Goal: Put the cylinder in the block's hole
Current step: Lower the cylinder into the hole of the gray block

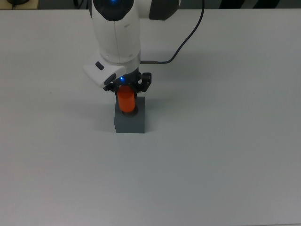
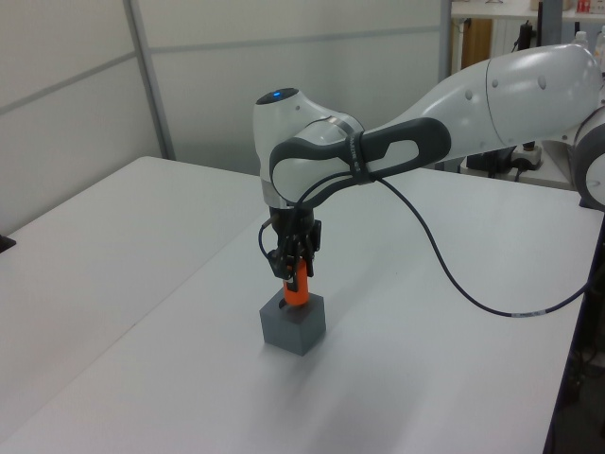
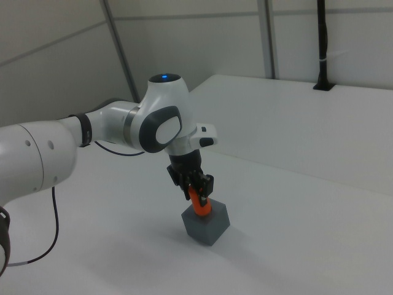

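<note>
Orange cylinder (image 1: 126, 102) is clamped between the black fingers of the hand (image 1: 127, 89), fingers closed on its upper part. Its lower end sits at the hole on the block's top face; the hole itself is at least partly covered by the cylinder in all three views, so how deep it sits cannot be told. Most of the cylinder stands above the block (image 1: 130, 120). In the left view the cylinder (image 2: 297, 289) stands about upright; in the right view it (image 3: 200, 204) tilts, top toward the right view's left.

Grey block (image 2: 293, 324) rests flat on the white worktop (image 1: 221, 141), alone near its middle. Block in the right view (image 3: 206, 225) shows one corner toward the camera.

White arm (image 2: 492, 99) reaches in from the left view's right, wrist pointing down over the block, blue light on the top joint. Black cable (image 1: 184, 43) runs from the wrist off toward the top view's upper edge. Hand in the right view (image 3: 196, 187) is directly above the block.
</note>
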Controlling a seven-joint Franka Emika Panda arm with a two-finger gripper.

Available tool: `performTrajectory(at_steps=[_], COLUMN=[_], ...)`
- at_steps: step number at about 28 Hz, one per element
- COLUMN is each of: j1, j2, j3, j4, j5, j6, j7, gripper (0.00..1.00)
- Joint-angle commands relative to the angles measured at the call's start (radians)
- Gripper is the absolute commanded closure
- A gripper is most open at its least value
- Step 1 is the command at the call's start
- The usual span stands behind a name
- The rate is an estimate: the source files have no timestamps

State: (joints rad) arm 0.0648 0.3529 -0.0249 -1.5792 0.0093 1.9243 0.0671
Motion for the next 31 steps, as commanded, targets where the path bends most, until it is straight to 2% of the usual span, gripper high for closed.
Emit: performTrajectory(at_steps=[1, 9, 31], j1=[0.006, 0.006, 0.013], j2=[0.021, 0.035, 0.034], j3=[-0.001, 0.02, 0.003], j4=[0.021, 0.019, 0.013], j5=[0.0, -0.009, -0.029], j6=[0.041, 0.051, 0.039], j7=[-0.009, -0.001, 0.005], gripper=[0.83, 0.8, 0.79])
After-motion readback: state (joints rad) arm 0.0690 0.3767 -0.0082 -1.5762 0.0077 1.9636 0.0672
